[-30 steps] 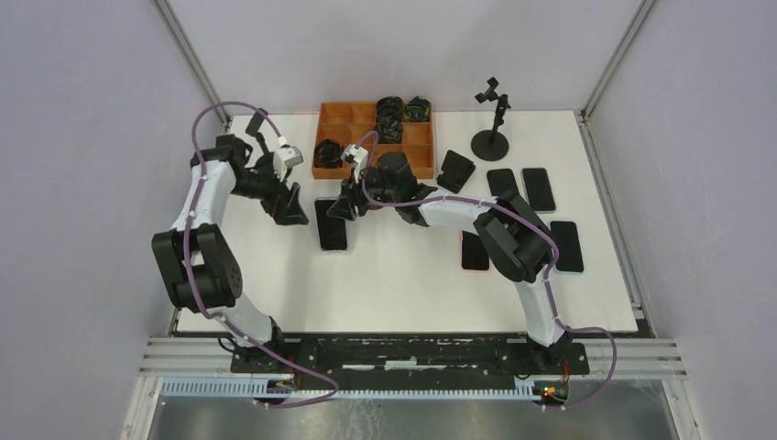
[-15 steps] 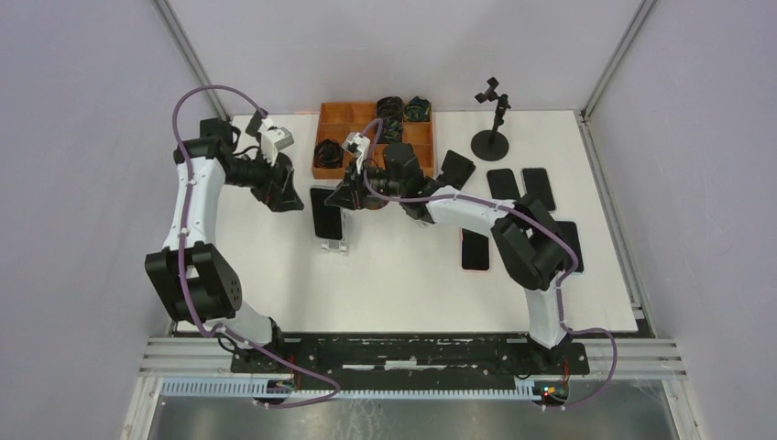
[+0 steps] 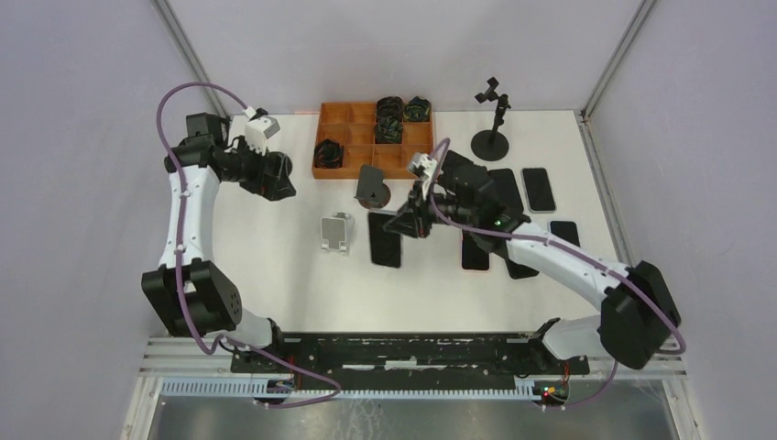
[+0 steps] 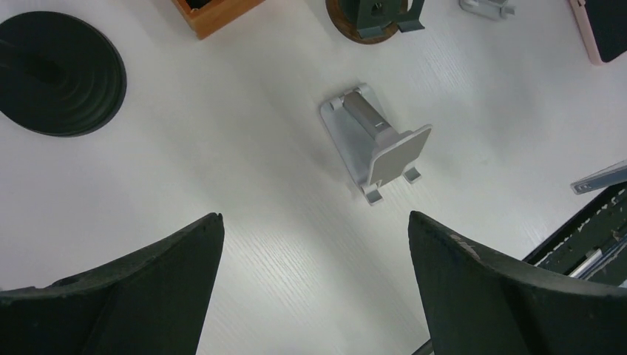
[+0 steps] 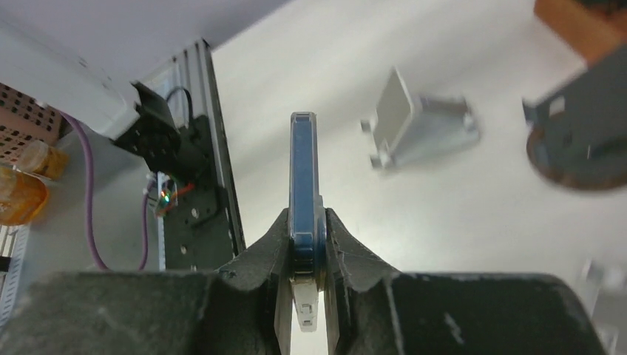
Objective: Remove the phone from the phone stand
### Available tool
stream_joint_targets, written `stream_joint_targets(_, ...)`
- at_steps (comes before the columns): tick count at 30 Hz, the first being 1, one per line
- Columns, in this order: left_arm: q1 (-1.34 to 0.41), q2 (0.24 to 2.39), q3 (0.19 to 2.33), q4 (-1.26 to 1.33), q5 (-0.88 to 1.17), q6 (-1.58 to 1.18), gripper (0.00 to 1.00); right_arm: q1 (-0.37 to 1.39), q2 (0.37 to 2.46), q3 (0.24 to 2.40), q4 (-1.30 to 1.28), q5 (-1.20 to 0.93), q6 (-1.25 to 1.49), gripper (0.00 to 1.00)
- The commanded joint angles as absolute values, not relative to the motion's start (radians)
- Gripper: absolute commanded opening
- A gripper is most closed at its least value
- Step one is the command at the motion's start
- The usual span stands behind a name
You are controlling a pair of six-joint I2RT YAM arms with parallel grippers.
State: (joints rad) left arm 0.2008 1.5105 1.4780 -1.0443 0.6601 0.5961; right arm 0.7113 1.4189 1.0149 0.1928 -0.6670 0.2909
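White table (image 3: 275, 275) carries the silver phone stand (image 4: 375, 144). Left gripper (image 4: 314, 219): jaws spread wide, gripping nothing, hovering to the far left of the stand. Right gripper (image 5: 303, 222): jaws clamped on one end of the dark phone (image 5: 303, 170), which is off the stand, just beside it on its right.

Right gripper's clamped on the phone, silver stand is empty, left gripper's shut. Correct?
One thing is off: the left gripper is open, not shut. The left wrist view shows its fingers spread wide with nothing between them. The rest holds: the right gripper is clamped on the phone, and the silver stand is empty.
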Motion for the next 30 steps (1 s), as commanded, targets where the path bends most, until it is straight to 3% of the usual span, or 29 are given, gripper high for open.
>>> stream_joint_targets(1,0.206,1.468,1.492,-0.98,0.649,0.493,1.0,0.682,1.277,0.789,0.086,-0.636,0.29,0.05)
stream_joint_targets(9,0.204,1.466,1.485,-0.978,0.685,0.463,1.0,0.546,1.195,0.572,0.112,-0.711,0.338,0.05)
stream_joint_targets(20,0.205,1.47,1.476,-1.005,0.694,0.486,1.0,0.432,1.441,0.628,0.153,-0.739,0.302,0.02)
stream_joint_targets(30,0.206,1.495,1.476,-0.991,0.698,0.482,1.0,0.339,1.593,0.662,0.25,-0.75,0.367,0.06)
